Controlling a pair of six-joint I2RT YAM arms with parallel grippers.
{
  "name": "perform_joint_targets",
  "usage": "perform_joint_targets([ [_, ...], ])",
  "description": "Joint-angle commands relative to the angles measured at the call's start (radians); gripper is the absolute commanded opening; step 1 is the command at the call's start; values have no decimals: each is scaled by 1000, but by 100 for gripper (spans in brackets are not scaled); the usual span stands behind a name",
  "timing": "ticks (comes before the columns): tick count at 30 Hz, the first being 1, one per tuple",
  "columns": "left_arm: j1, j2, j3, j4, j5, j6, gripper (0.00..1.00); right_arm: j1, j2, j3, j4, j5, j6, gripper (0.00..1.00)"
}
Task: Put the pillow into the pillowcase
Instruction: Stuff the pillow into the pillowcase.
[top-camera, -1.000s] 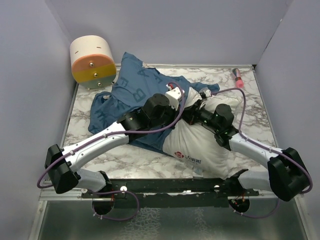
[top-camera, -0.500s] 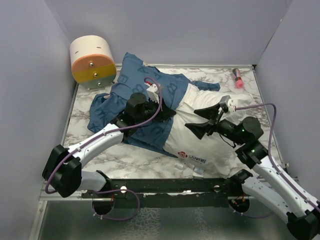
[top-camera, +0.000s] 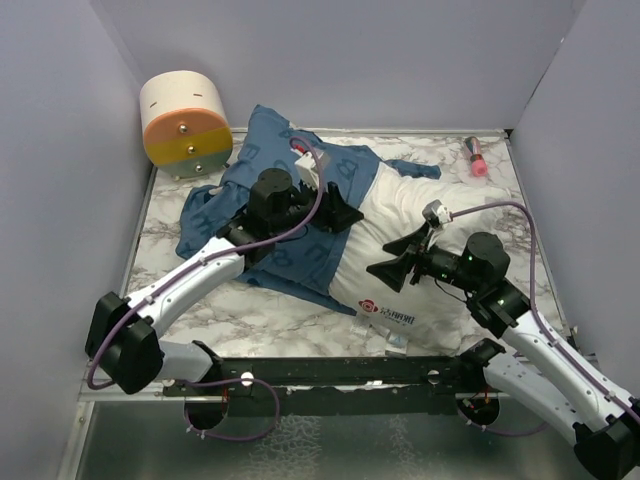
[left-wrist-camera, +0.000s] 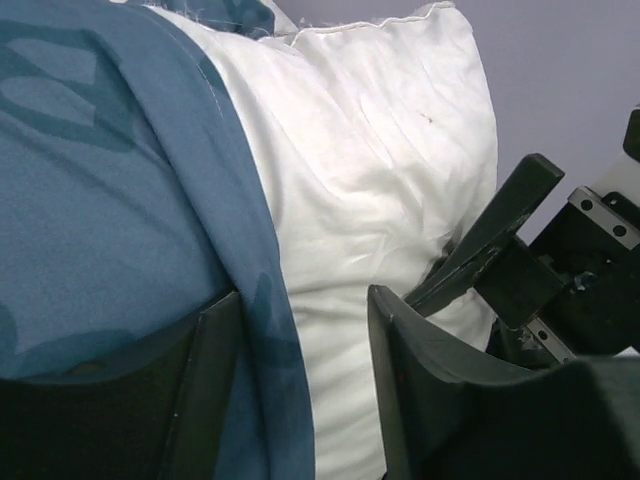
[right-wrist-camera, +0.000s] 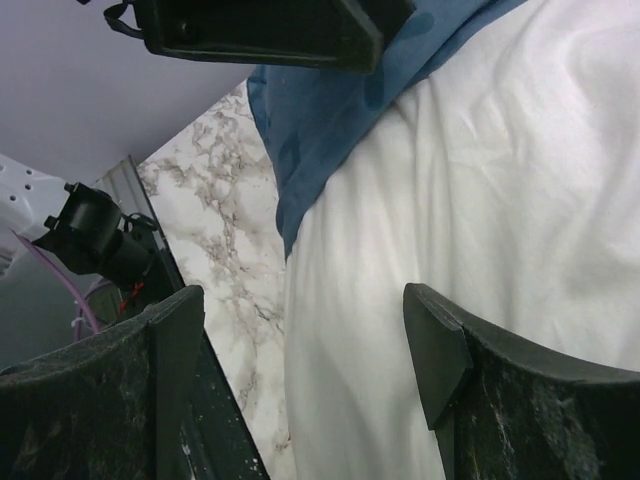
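Note:
The pillow (top-camera: 395, 205) is a plump white cushion lying across the middle right of the marble table, its printed label at the near edge. Its left part lies under the dark blue pillowcase (top-camera: 250, 165), which spreads toward the back left. My left gripper (top-camera: 337, 212) hovers open over the pillowcase's edge where it crosses the pillow. In the left wrist view the pillowcase (left-wrist-camera: 110, 200) hem and the pillow (left-wrist-camera: 370, 160) lie between the spread jaws of the left gripper (left-wrist-camera: 302, 300). My right gripper (top-camera: 395, 262) is open just above the pillow's near side. The right wrist view shows the pillow (right-wrist-camera: 480, 170) between the wide jaws of the right gripper (right-wrist-camera: 300, 300).
A round cream, orange and yellow container (top-camera: 183, 122) stands at the back left corner. A small pink object (top-camera: 476, 155) lies at the back right. Grey walls close in the table (top-camera: 250, 310) on three sides. A black rail runs along the near edge.
The right gripper has left the pillowcase's mouth. The right arm drew back toward the near right and opened. The left gripper shifted slightly toward the back and opened, letting go of the fabric.

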Motion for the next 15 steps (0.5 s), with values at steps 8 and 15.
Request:
perform_joint_targets([
  [8,1,-549,-386,-132,-72,-40,66,6,-70,-5,-61,3,-11,80],
  [15,-113,-682,-540,-161,-262,-182,59,6,-54,32,-56,-18,-34,80],
])
